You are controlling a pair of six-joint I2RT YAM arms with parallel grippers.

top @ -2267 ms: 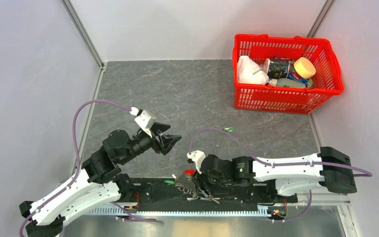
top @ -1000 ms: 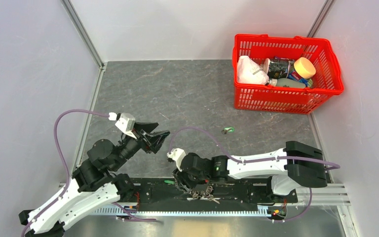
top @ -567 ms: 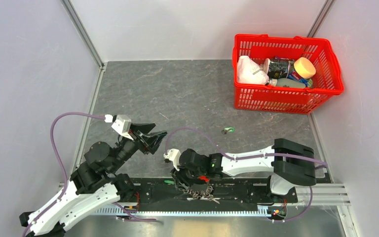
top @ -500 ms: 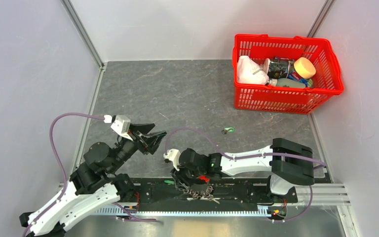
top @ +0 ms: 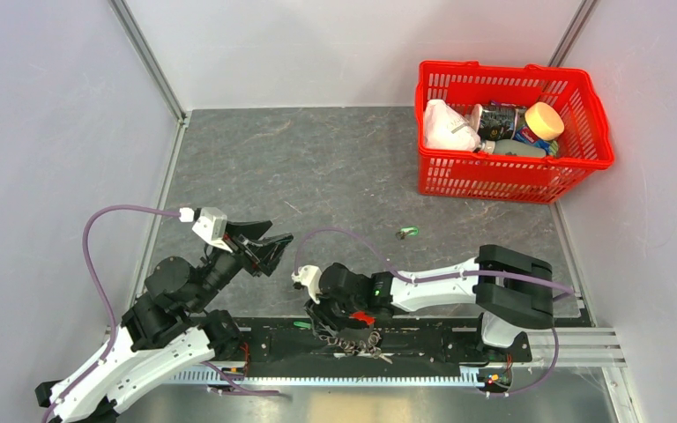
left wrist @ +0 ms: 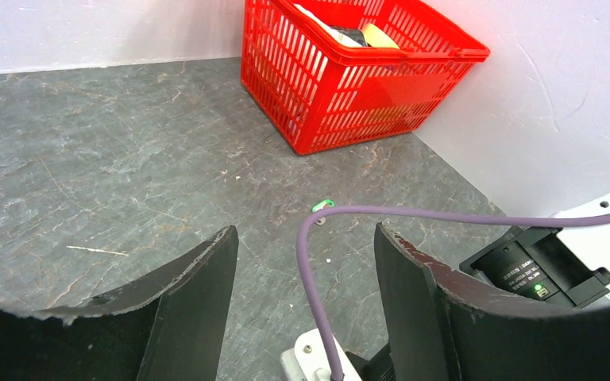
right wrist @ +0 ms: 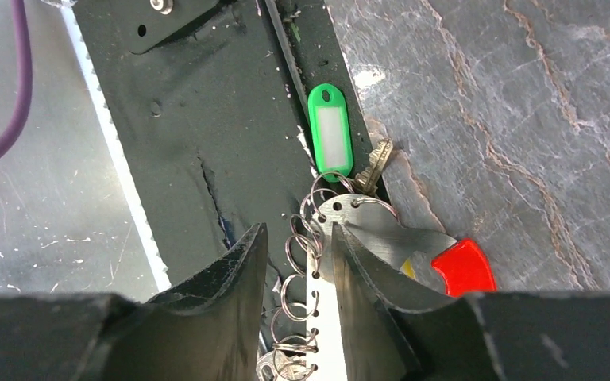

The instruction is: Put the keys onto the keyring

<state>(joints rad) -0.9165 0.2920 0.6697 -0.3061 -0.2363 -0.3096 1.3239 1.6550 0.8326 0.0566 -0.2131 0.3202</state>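
Note:
The keyring is a flat silvery plate with a red end. Small wire rings hang from holes along its edge. It lies half on the black base rail, half on the grey table. A green-tagged key hangs from one ring, and more keys bunch at the near end. My right gripper points down over the ringed edge. Its narrow open jaws straddle the rings, with one finger over the plate. Another green-tagged key lies alone on the table. My left gripper hovers open and empty to the left.
A red basket holding a bag, bottles and a yellow lid stands at the back right. The right arm's purple cable arcs between my left fingers' view. White walls close in the table on the left, the back and the right.
The right gripper has shifted slightly left over the keyring and its jaws have narrowed. The left arm has drawn back a little to the left, still open.

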